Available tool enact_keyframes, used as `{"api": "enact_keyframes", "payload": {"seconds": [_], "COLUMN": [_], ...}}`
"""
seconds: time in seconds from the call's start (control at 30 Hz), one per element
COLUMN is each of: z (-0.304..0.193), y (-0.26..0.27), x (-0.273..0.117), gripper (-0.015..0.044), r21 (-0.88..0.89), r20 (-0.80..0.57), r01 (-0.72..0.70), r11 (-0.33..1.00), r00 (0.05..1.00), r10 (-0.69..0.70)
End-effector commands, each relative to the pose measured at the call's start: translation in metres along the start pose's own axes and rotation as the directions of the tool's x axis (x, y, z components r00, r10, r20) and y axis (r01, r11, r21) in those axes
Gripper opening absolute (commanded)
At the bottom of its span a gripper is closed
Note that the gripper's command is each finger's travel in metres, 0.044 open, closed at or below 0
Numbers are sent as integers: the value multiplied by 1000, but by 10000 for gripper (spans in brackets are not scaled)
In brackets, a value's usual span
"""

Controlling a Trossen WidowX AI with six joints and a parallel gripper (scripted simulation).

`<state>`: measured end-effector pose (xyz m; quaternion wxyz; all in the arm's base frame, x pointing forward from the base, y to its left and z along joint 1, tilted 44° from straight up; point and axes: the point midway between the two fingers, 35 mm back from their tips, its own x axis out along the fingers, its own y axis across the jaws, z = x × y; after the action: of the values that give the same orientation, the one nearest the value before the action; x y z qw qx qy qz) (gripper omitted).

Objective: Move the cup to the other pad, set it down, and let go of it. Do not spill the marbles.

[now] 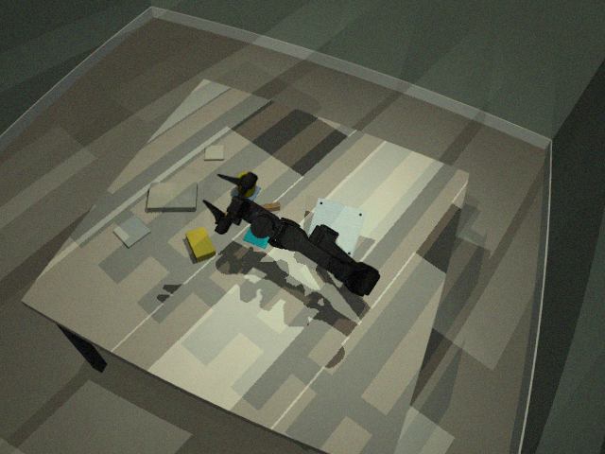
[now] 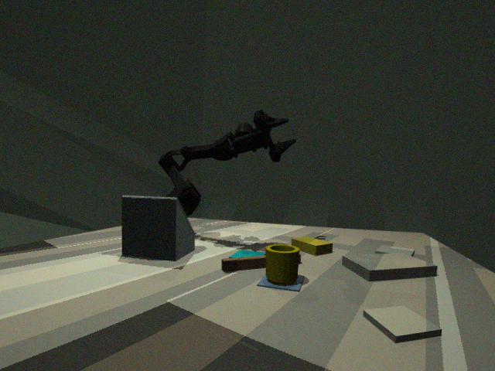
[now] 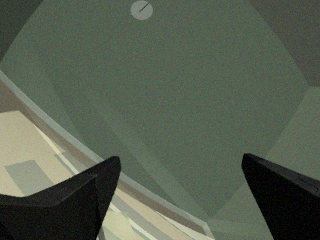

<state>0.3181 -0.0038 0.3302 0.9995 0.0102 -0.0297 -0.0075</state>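
Note:
The yellow cup [image 1: 250, 192] [image 2: 281, 265] stands upright on a small blue pad [image 1: 257, 189] [image 2: 295, 286]. Its inside and any marbles cannot be made out. A thin pale grey-blue square [image 1: 131, 230] [image 2: 394, 250] and a cyan flat piece [image 1: 255, 238] [image 2: 247, 253], partly hidden, also lie on the table; which one is the other pad is not clear. My gripper [image 1: 211, 187] [image 2: 291, 130] [image 3: 181, 162] is open and empty, raised high above the table. It partly covers the cup in the top view. The wrist view shows neither cup nor pads.
A brown bar [image 1: 271, 207] [image 2: 244, 263] lies close beside the cup. A yellow block [image 1: 199, 243] [image 2: 312, 244], a large grey slab [image 1: 171, 196] [image 2: 384, 268] and a small pale slab [image 1: 214, 152] [image 2: 401, 322] lie around. A grey box [image 2: 148, 227] stands by the arm's base.

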Motion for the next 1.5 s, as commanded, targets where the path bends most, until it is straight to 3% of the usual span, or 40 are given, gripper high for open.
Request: {"api": "enact_keyframes", "payload": {"seconds": [0.0,0.13,0.27,0.43,0.63,0.87,1.1,1.47], "z": [-2,-41,-92,-163,-246,-317,-373,-385], "y": [0,-5,-14,-26,-39,-47,-52,-53], "x": [2,32,58,73,68,48,15,5], "gripper": [374,269,166,166,166,166,166,166], "r21": [-9,-167,-293,-318,-166,131,398,438], "r20": [-10,-217,-451,-697,-884,-918,-776,-729], "r01": [-1,-55,-195,-427,-687,-859,-882,-876], "r11": [1000,984,936,846,707,496,253,204], "r00": [1000,976,892,711,422,84,-177,-213], "r10": [1,18,45,97,202,388,605,650]}}
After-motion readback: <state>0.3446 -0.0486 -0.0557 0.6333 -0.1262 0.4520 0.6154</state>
